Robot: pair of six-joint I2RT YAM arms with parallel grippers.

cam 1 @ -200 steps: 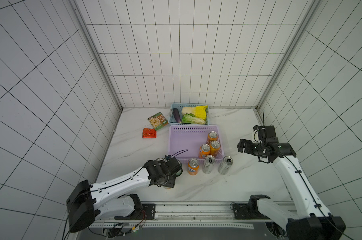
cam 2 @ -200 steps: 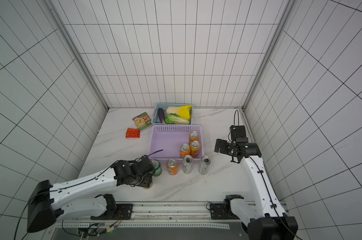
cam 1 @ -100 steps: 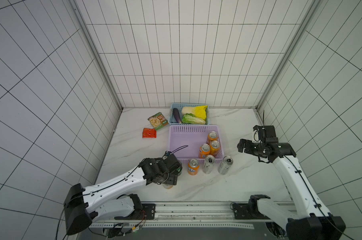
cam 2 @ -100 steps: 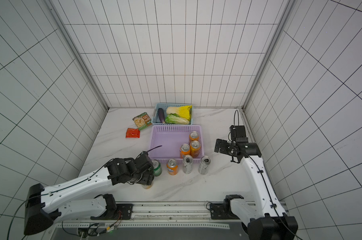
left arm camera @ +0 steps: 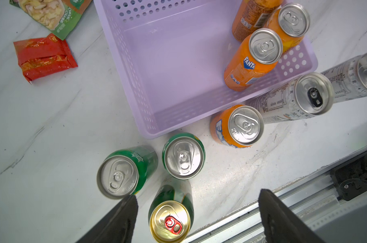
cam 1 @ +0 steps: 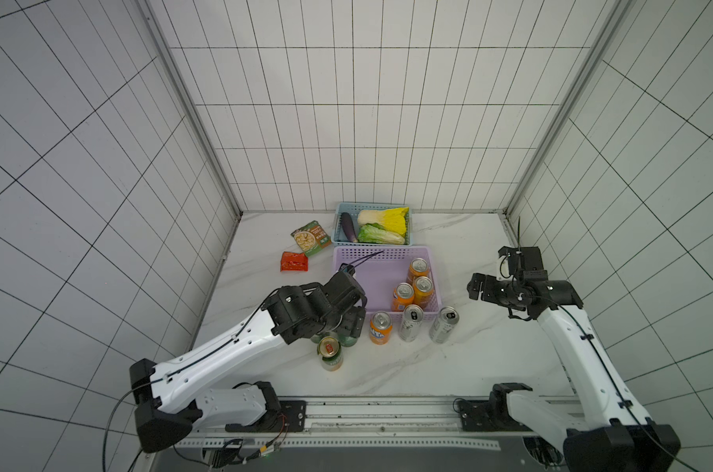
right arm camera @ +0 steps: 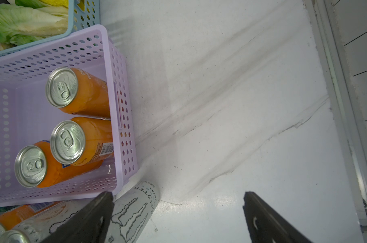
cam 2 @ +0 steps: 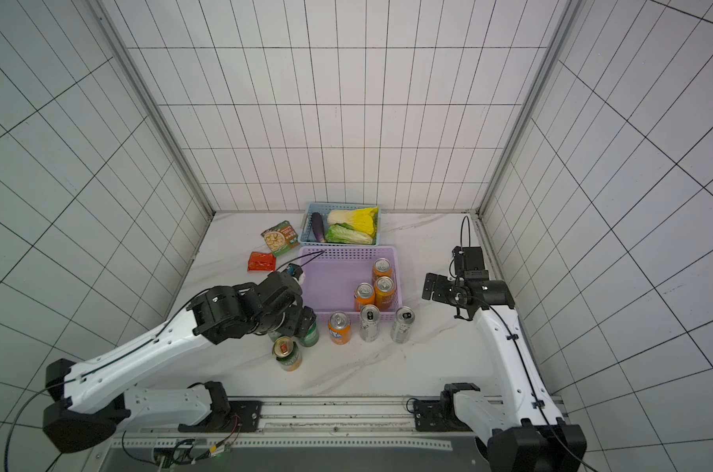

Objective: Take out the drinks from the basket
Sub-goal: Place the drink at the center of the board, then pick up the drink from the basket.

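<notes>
Left gripper (left arm camera: 197, 194): jaws wide, gripping nothing. Gold-top can (left arm camera: 170, 221) stands upright on the table (cam 1: 489, 359) well below, showing between its fingers (left arm camera: 121, 218) in the wrist view. There is a clear gap on each side, and the can is nearer one finger than the other. In both top views the wrist sits high above the table, clear of that can, and covers part of the green cans.

Just past that can, toward the basket (cam 1: 381, 284): two green cans (left arm camera: 123, 174) (left arm camera: 183, 157), upright, side by side. Can't tell if they touch. The basket's near corner is right behind them.

To this gripper's right, in a row along the basket's front wall: orange can (cam 1: 380, 327), then two silver cans (cam 1: 411, 323) (cam 1: 444, 325). All upright on the table, outside the basket.

Further out and to its right, inside the basket: three orange cans (cam 1: 418, 269) (cam 1: 423, 290) (cam 1: 403, 296), upright, bunched at the right end.

Right gripper (right arm camera: 177, 194): jaws wide, gripping nothing, hanging over the table off the basket's right side, well apart from the left gripper. To its left is the basket's right wall, with the three orange cans just inside. In the wrist view the nearest silver can shows just beside one finger, lower down on the table.

Past the basket from both grippers: blue basket (cam 1: 337, 224) with vegetables, right against the back wall. Can't tell if they touch. Two packets (cam 1: 311, 239) (cam 1: 294, 261) lie flat beyond the left gripper, left of the basket.
</notes>
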